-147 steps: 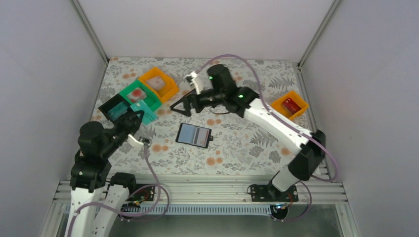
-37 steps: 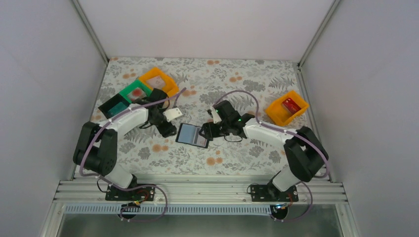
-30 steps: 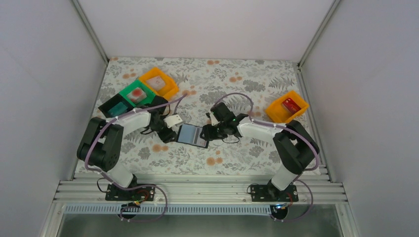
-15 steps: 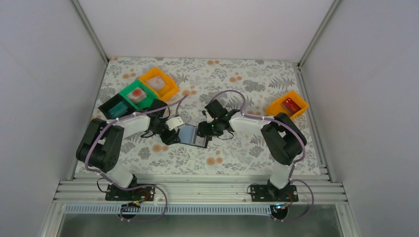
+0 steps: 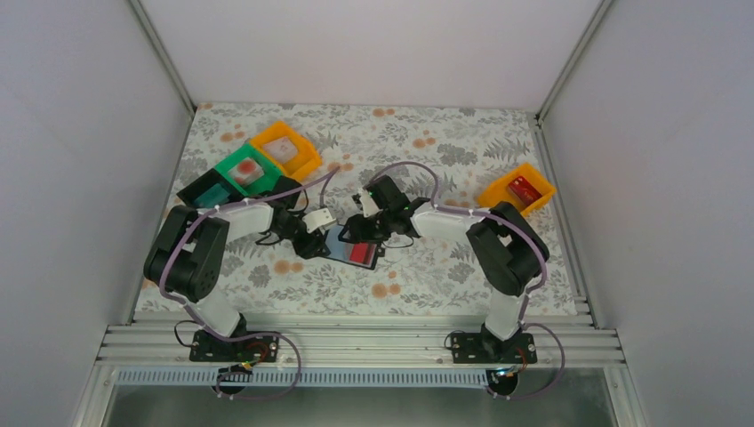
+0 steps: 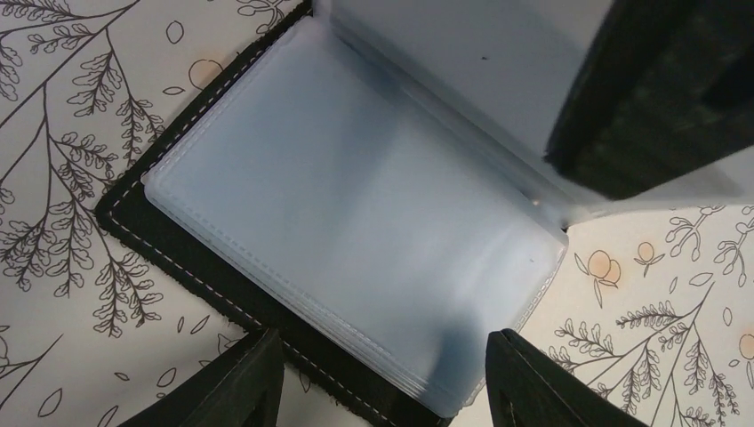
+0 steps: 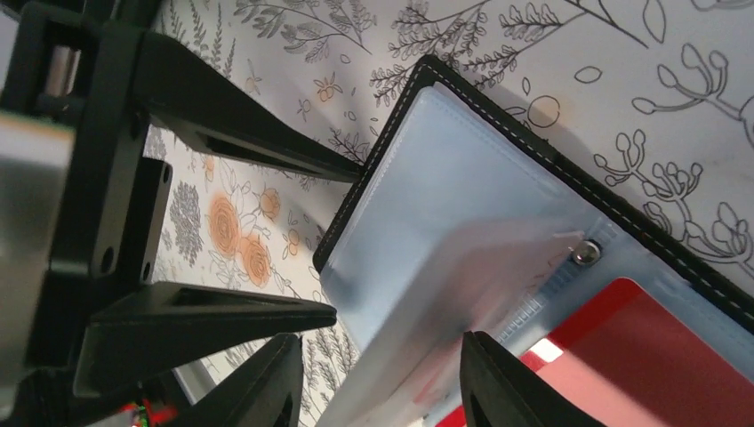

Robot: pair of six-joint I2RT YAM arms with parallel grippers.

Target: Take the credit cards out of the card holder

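Flat red plastic card [image 7: 658, 356]: likely slippery; best pinched at its edge.
Left tool [image 6: 382, 336]: half open, nothing held.
Right tool [image 7: 381, 338]: half open, nothing held.

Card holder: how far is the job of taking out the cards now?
Done: the holder lies open, and what look like cards sit in the trays. In hand: a clear page stands raised at the right gripper, baring a red card; the left gripper straddles the holder's edge. Left: pulling that card out and checking other pockets.
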